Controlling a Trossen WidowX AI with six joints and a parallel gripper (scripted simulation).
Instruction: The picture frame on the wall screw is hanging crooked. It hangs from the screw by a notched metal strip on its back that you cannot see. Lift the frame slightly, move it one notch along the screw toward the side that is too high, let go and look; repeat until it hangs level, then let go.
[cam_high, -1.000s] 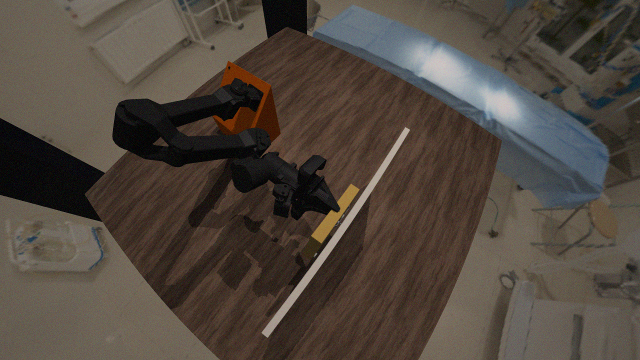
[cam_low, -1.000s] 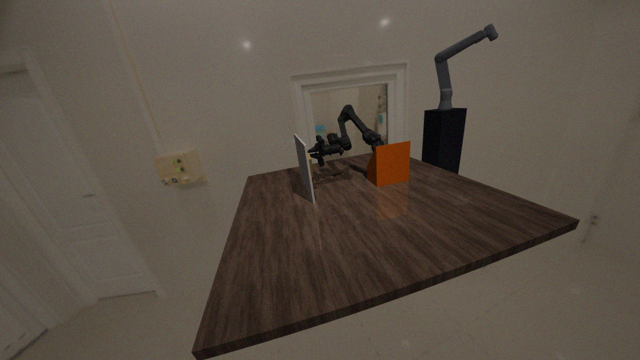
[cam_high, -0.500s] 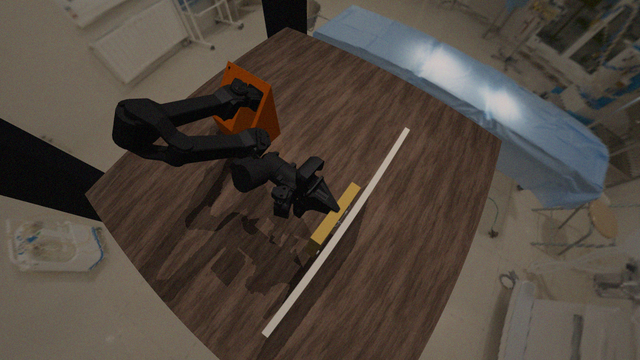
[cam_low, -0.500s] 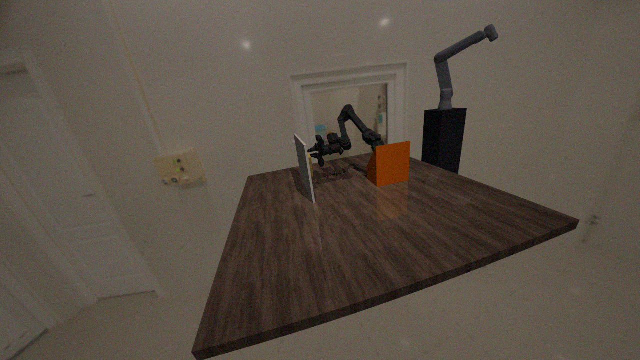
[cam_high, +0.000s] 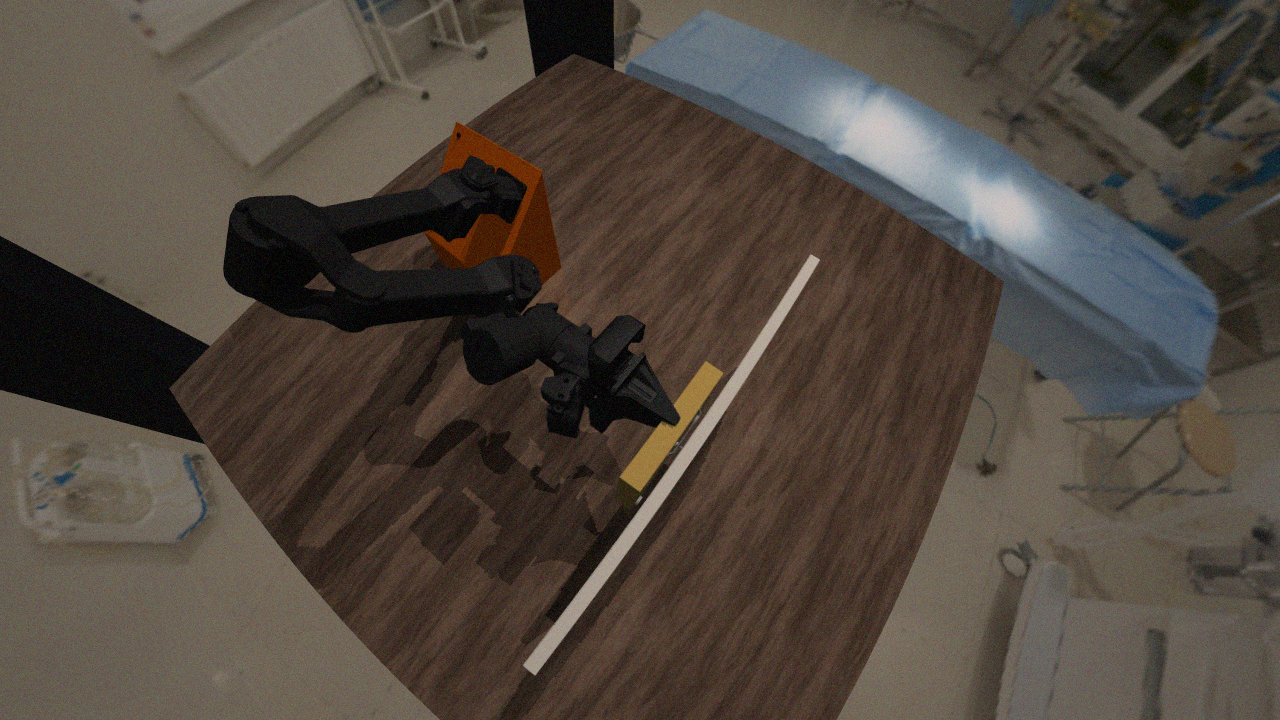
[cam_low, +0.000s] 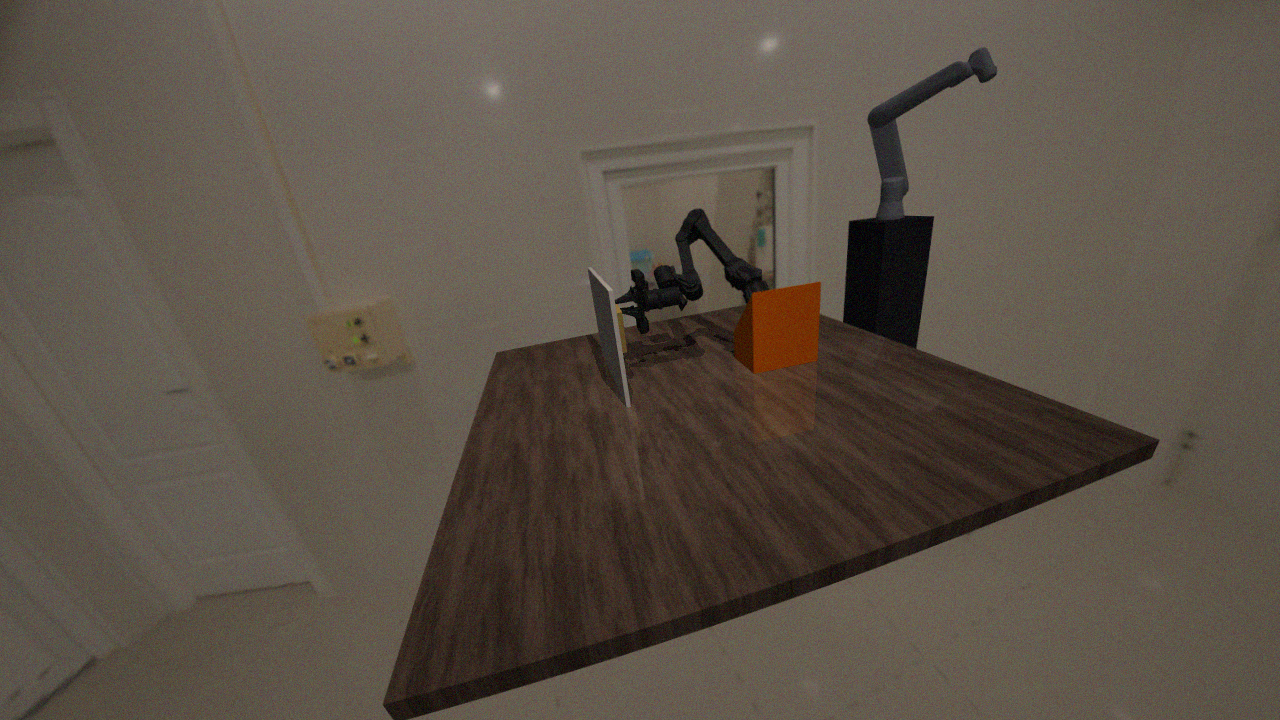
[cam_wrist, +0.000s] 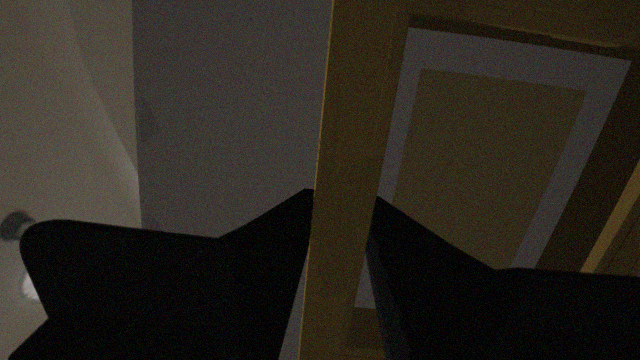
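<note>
We had our gripper (cam_high: 666, 413) clamped on the yellow picture frame (cam_high: 673, 426), which hung against the thin white wall panel (cam_high: 680, 456) standing on the wooden table (cam_high: 805, 429). In the wrist view our two dark fingers pinched one side bar of the frame, its grey mat and tan centre showing beside it. The orange block (cam_high: 501, 210) sat behind our arm (cam_high: 375, 259), well apart from the frame.

One of nearly everything, two robot arms.

On the tabletop (cam_high: 805, 501): one white wall panel (cam_high: 680, 461), one yellow picture frame (cam_high: 673, 424), one orange wedge-shaped block (cam_high: 501, 234). One black arm (cam_high: 375, 259) with one gripper (cam_high: 666, 413), closed on the frame's rail. Beyond the tabletop's edge: one grey arm (cam_low: 899, 116) on one black pedestal (cam_low: 886, 273).
</note>
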